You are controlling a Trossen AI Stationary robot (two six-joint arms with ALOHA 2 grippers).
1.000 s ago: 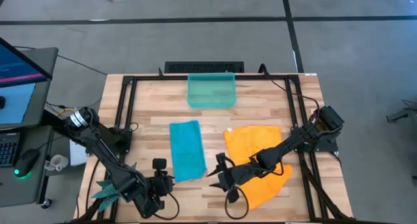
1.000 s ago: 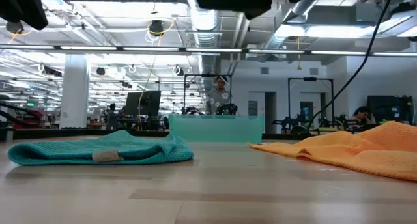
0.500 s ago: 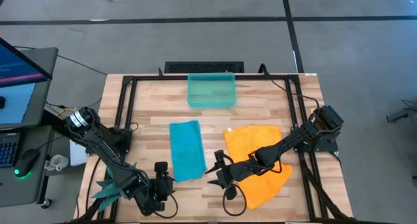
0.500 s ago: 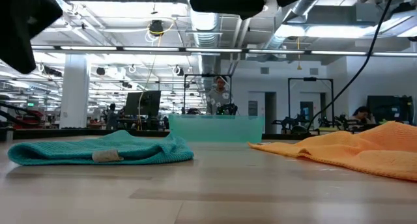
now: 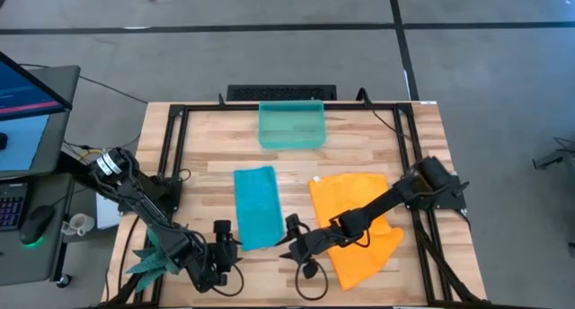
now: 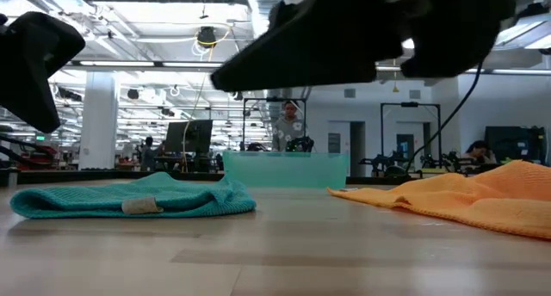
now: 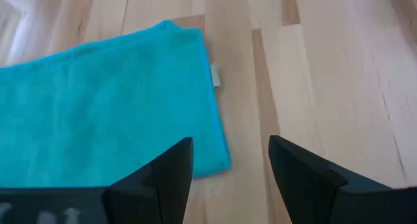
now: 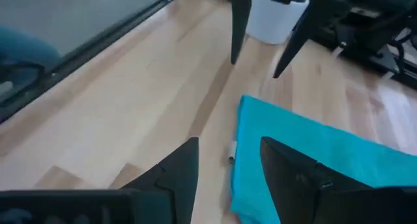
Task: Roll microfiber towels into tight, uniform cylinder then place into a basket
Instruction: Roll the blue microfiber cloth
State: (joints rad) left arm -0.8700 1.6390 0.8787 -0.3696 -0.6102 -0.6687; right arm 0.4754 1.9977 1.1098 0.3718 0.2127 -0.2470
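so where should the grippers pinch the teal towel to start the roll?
Pinch the teal towel at its near short edge, one corner per gripper, coming down from above. It lies flat as a long folded strip, that edge nearest the open left gripper and open right gripper, so rolling would likely run toward the basket.

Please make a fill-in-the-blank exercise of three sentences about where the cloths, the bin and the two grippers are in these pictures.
1. The folded teal-blue microfiber towel lies flat on the wooden table, to the ____ of the bright orange microfiber towel in the high view.
2. The small translucent teal-green plastic basket contains ____ towels.
3. The left gripper and the right gripper are both ____, holding nothing.

Missing words: left; no; open
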